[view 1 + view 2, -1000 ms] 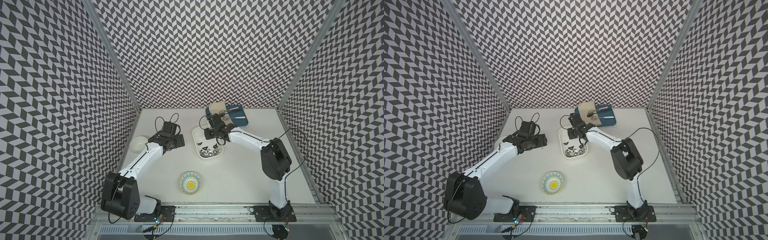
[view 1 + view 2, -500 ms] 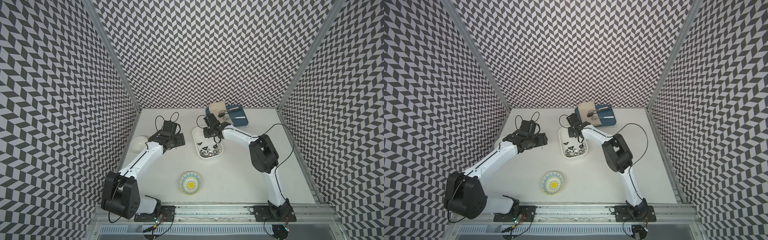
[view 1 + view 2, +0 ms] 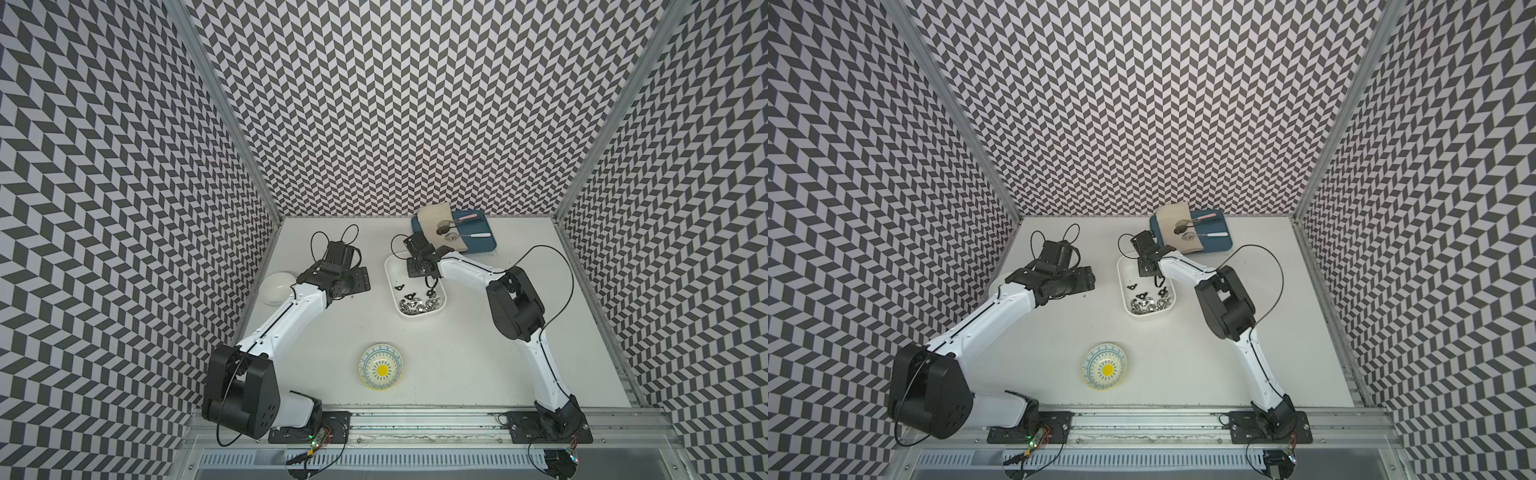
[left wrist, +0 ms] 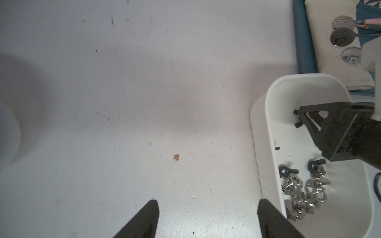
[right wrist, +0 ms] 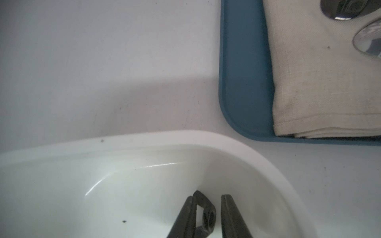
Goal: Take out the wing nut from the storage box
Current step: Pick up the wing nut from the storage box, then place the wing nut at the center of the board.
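The white storage box point(image 3: 388, 278) point(image 3: 1121, 282) lies at the middle back of the table. Its near end holds a pile of silver nuts point(image 3: 417, 306) and three loose black wing nuts point(image 4: 286, 171). My right gripper point(image 5: 207, 197) point(image 3: 415, 272) reaches down into the box's far end, by the rim point(image 5: 144, 138). Its jaws stand narrowly apart around a black wing nut point(image 5: 207, 214) point(image 4: 298, 123). The nut rests against one finger, with a slim gap to the other. My left gripper point(image 4: 208, 203) point(image 3: 361, 280) hovers wide open over bare table left of the box, holding nothing.
A blue tray point(image 3: 486, 245) with a folded cloth and spoons sits just behind the box. A patterned bowl point(image 3: 381, 365) stands near the front middle. A plain white bowl point(image 3: 276, 286) lies by the left wall, beside my left arm.
My right arm's elbow has swung left, and its gripper has shifted slightly toward the box's far end. The left arm has not moved.
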Controlling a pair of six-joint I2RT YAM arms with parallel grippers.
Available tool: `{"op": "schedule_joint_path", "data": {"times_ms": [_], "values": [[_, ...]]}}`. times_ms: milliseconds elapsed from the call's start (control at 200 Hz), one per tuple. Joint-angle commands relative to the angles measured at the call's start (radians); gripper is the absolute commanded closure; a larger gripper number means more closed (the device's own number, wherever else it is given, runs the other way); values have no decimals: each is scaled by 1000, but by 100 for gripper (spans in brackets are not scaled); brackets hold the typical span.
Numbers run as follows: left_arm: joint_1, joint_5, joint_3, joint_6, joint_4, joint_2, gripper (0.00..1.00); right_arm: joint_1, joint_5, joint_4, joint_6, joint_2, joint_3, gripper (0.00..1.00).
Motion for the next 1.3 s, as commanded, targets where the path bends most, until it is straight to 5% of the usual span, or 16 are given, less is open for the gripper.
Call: {"op": "schedule_joint_path", "data": {"times_ms": [0, 431, 846, 1292], "values": [[-3, 1, -6, 10, -1, -25, 21, -4, 10, 1, 16, 29, 20, 75], [-3, 0, -1, 7, 9, -21, 21, -17, -51, 4, 7, 34, -4, 90], [-3, -5, 28, 7, 12, 4, 21, -21, -145, 54, 1, -170, -38, 96], [-3, 12, 45, 22, 24, 23, 21, -193, -188, 145, -12, -399, -332, 96]]}}
